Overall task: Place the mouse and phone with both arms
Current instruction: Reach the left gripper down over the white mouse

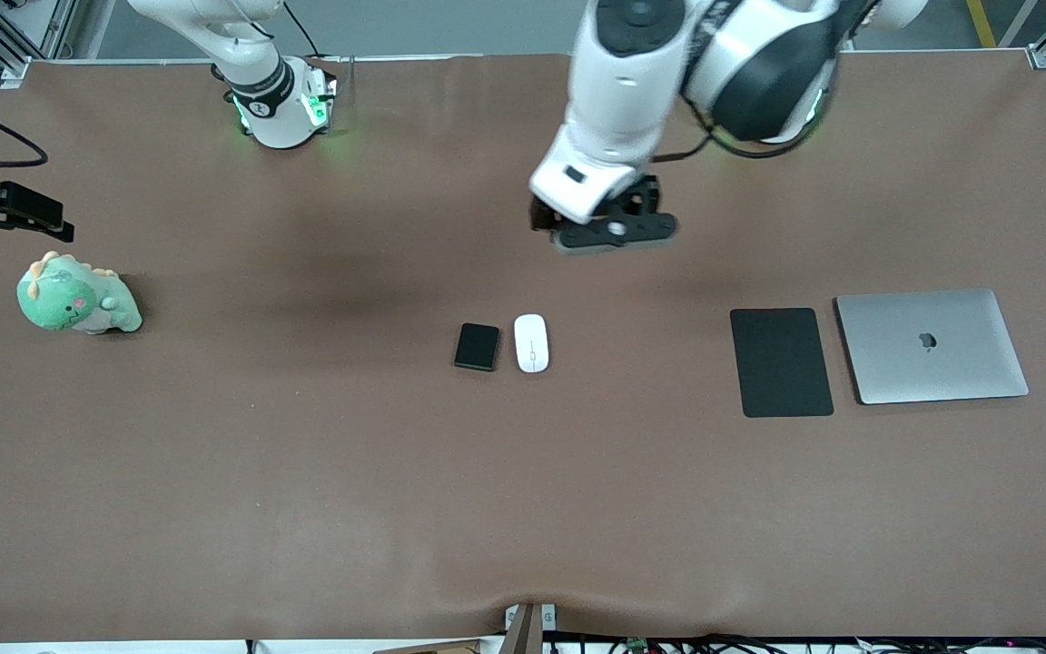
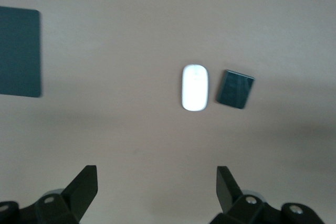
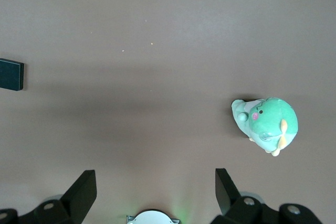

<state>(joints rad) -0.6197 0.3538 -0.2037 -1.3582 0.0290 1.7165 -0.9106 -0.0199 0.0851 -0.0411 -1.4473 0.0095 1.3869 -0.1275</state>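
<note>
The white mouse (image 1: 531,342) lies mid-table with the small black phone (image 1: 477,346) right beside it, toward the right arm's end. Both show in the left wrist view, the mouse (image 2: 195,87) and the phone (image 2: 235,89). My left gripper (image 1: 614,227) hangs open and empty in the air over bare table between the left arm's base and the mouse; its fingers (image 2: 84,182) stand wide apart. My right gripper (image 3: 155,182) is open and empty, high over the table near its own base (image 1: 280,104). An edge of the phone (image 3: 10,74) shows there.
A black mouse pad (image 1: 781,361) and a closed silver laptop (image 1: 932,345) lie toward the left arm's end. A green plush dinosaur (image 1: 76,295) sits toward the right arm's end, with my right gripper above it at the table's edge.
</note>
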